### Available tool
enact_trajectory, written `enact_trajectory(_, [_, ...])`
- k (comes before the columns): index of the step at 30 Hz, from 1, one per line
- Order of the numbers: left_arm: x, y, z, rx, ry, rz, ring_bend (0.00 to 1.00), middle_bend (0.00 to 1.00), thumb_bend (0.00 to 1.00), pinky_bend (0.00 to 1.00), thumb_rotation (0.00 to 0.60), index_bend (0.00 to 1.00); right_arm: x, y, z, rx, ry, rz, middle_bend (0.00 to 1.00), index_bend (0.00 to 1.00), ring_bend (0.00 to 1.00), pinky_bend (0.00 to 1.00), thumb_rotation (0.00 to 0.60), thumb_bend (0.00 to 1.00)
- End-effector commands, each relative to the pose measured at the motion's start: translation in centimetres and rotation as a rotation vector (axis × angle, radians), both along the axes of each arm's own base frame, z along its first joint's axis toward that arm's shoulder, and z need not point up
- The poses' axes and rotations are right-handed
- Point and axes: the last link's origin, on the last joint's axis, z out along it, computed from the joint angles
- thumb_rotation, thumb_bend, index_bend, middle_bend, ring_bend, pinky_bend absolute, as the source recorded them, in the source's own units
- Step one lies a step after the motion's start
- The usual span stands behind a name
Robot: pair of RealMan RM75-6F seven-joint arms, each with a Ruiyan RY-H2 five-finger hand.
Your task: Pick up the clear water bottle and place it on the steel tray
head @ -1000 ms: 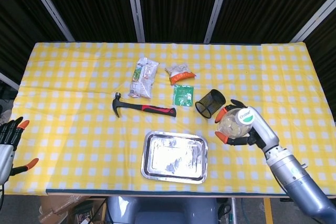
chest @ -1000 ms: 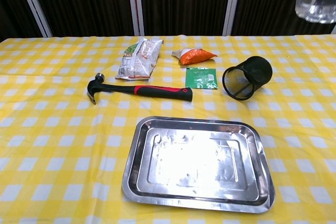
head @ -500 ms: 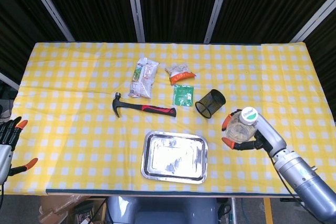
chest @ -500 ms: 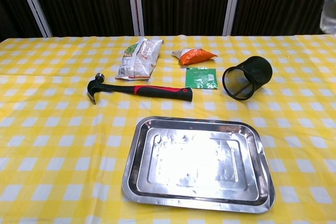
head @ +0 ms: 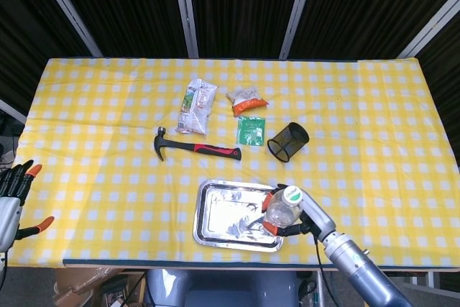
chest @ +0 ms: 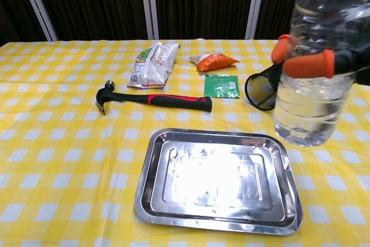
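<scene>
My right hand (head: pixel 286 221) grips the clear water bottle (head: pixel 283 207) upright, its white and green cap facing up. In the head view the bottle hangs over the right edge of the steel tray (head: pixel 223 215). The chest view shows the bottle (chest: pixel 315 79) large and close at the right, above the tray's (chest: pixel 167 201) right side, with orange fingertips (chest: pixel 306 65) wrapped around its middle. The tray holds nothing. My left hand (head: pixel 13 195) hangs off the table's left edge, fingers spread and empty.
A red and black hammer (head: pixel 195 147) lies beyond the tray. A black mesh cup (head: pixel 287 141) lies on its side at the right. A snack bag (head: pixel 196 106), an orange packet (head: pixel 246 100) and a green sachet (head: pixel 251 131) sit further back.
My right hand carried the bottle leftward and toward the table's front edge, from beside the mesh cup to over the tray's right side. The left hand stayed put.
</scene>
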Motion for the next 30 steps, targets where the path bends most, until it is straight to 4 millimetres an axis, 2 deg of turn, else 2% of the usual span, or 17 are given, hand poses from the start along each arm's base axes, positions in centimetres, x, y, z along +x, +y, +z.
enact_trajectory(1, [0.0, 0.1, -0.1, -0.005, 0.003, 0.004, 0.0, 0.0, 0.16, 0.0, 0.6, 0.05, 0.6, -0.4, -2.0, -0.036, -0.01, 0.006, 0.78, 0.92, 0.37, 0.0, 0.6, 1.0])
enact_trajectory(5, [-0.1, 0.2, 0.0, -0.001, 0.002, 0.013, 0.0, 0.0, 0.16, 0.0, 0.6, 0.05, -0.5, -0.9, -2.3, -0.072, 0.004, -0.026, 0.78, 0.92, 0.37, 0.0, 0.6, 1.0])
enact_trajectory(9, [-0.3, 0.3, -0.1, -0.002, 0.006, 0.021, 0.0, 0.0, 0.16, 0.0, 0.6, 0.05, -3.0, -1.1, -1.1, -0.117, 0.028, -0.074, 0.79, 0.92, 0.37, 0.0, 0.6, 1.0])
enact_trajectory(18, [0.2, 0.0, -0.7, -0.015, 0.02, 0.013, 0.0, 0.0, 0.16, 0.0, 0.6, 0.05, -11.9, -0.6, 4.9, -0.201, 0.167, -0.175, 0.78, 0.92, 0.37, 0.0, 0.6, 1.0])
enact_trajectory(23, [0.3, -0.1, -1.0, -0.024, 0.024, 0.01, 0.0, 0.0, 0.16, 0.0, 0.6, 0.05, -16.4, 0.3, 7.9, -0.224, 0.153, -0.247, 0.79, 0.92, 0.37, 0.0, 0.6, 1.0])
enact_trajectory(26, [0.5, -0.1, -1.1, -0.027, 0.024, 0.008, 0.0, 0.0, 0.16, 0.0, 0.6, 0.05, -17.6, 0.3, 8.7, -0.23, 0.14, -0.248, 0.78, 0.92, 0.37, 0.0, 0.6, 1.0])
enact_trajectory(30, [0.6, -0.2, -1.3, -0.031, 0.027, 0.003, 0.0, 0.0, 0.16, 0.0, 0.6, 0.05, -16.7, 0.3, 8.0, -0.211, 0.107, -0.199, 0.78, 0.92, 0.37, 0.0, 0.6, 1.0])
